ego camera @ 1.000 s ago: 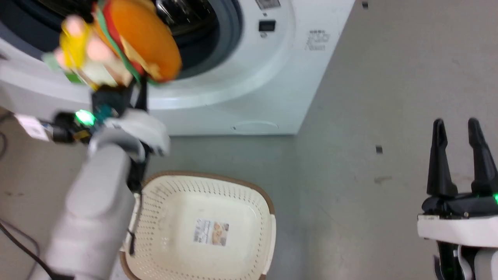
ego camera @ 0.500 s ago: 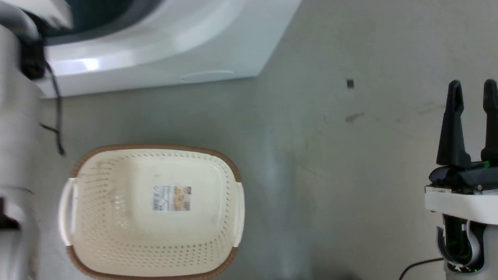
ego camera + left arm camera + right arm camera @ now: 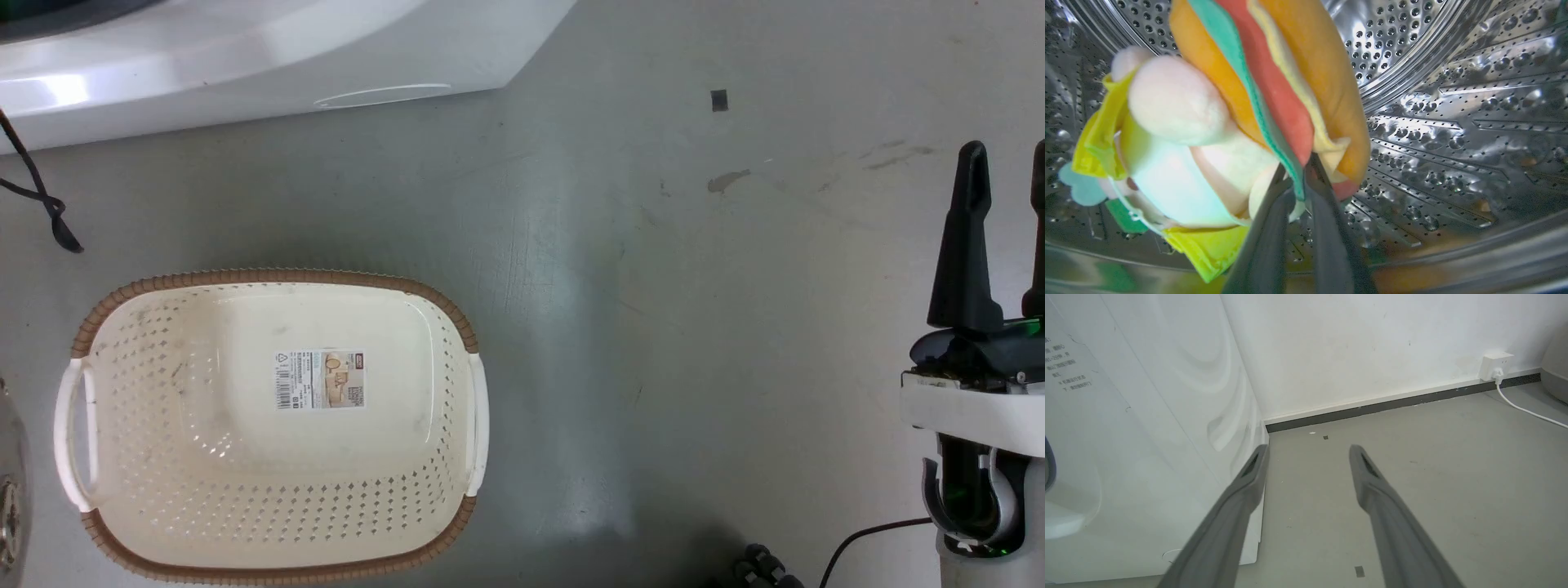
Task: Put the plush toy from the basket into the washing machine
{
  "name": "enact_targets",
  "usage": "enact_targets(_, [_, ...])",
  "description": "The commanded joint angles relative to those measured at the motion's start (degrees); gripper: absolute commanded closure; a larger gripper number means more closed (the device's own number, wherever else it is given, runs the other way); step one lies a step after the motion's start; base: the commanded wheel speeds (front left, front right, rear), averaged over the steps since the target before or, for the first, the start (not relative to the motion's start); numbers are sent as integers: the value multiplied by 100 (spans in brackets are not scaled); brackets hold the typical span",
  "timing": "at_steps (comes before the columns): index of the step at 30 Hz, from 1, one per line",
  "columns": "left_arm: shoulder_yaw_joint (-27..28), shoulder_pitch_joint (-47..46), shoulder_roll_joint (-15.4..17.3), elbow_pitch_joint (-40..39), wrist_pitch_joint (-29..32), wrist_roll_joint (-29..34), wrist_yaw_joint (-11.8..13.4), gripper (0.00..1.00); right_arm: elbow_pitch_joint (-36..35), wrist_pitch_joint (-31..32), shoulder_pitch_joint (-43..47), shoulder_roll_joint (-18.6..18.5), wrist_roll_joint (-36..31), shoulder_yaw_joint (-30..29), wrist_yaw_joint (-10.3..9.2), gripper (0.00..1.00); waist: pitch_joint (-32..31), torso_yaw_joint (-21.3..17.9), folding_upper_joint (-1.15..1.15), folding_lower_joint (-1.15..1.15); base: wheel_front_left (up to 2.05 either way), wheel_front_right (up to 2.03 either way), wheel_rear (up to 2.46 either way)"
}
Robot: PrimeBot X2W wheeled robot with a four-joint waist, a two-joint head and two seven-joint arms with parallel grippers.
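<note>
Left wrist view: the left gripper (image 3: pixel 1299 176), jaws clamped on the layered lower edge of the plush toy (image 3: pixel 1257 94), holds it inside the perforated steel drum (image 3: pixel 1453 122). Head view: the basket (image 3: pixel 269 276) stands on the grey floor (image 3: pixel 653 327) near the white base of the washing machine (image 3: pixel 245 49), its paper label (image 3: pixel 319 380) exposed. Right wrist view: the right gripper (image 3: pixel 1308 451), jaws apart, hangs above the floor beside the machine's side panel.

Grey floor (image 3: pixel 620 327) carries the basket (image 3: pixel 269 425) at lower left and the washing machine (image 3: pixel 269 49) at the top edge.
</note>
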Motion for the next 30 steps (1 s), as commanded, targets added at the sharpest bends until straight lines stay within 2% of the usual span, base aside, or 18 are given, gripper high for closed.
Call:
enact_targets(1, [23,-96,15,-33,-31,18,21,0,-13,-24,-130,-1,3,-10,-4,0,-5,27,0,-1,0,0,0])
enact_targets(7, [-24,129,-97,76,-32,16,-53,0,44,-24,-111,-1,-67,12,-4,0,-239,126,0,-1,0,0,0])
enact_targets(14, [104,1066,-295,-212,-32,-49,-21,0,193,-24,36,-1,-194,138,-4,0,-890,282,0,-1,0,0,0])
enact_targets(20, [179,2293,-648,-1053,-32,88,137,0,333,-24,329,-1,-386,162,-4,0,-1578,569,0,-1,0,0,0])
enact_targets(21, [222,2956,-862,-1532,-32,193,252,0,382,-24,529,-1,-525,235,-4,0,-1922,717,0,-1,0,0,0])
enact_targets(22, [247,3169,-925,-1692,-32,221,285,0,403,-24,589,-1,-553,240,-4,0,-2035,757,0,-1,0,0,0])
enact_targets(30, [333,4605,-1307,-2953,-32,564,406,0,566,-24,997,-1,-681,145,-4,0,-2827,1050,0,-1,0,0,0])
